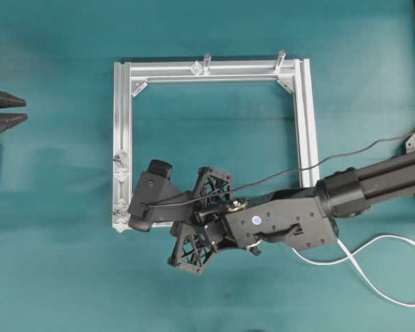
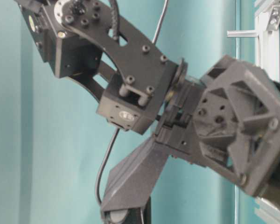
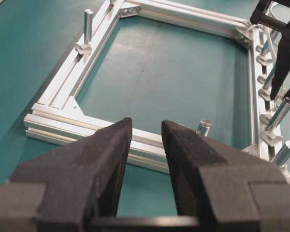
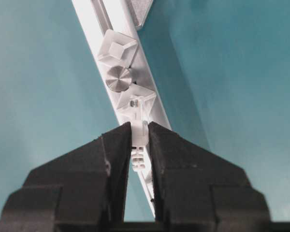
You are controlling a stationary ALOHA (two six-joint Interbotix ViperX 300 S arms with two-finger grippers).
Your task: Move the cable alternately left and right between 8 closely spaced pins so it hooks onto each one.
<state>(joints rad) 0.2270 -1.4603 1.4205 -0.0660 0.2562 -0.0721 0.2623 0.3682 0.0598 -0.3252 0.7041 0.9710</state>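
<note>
Teal table (image 1: 55, 263) fills my views, with a square frame (image 1: 304, 124) lying flat on it. My right hand (image 4: 139, 133) is clamped on the cable's plug (image 4: 139, 140), just over the pins (image 4: 135, 99) on the frame's front rail. The cable (image 1: 373, 270) trails off behind that arm. My left hand (image 3: 146, 133) hangs back, parted and holding nothing.
</note>
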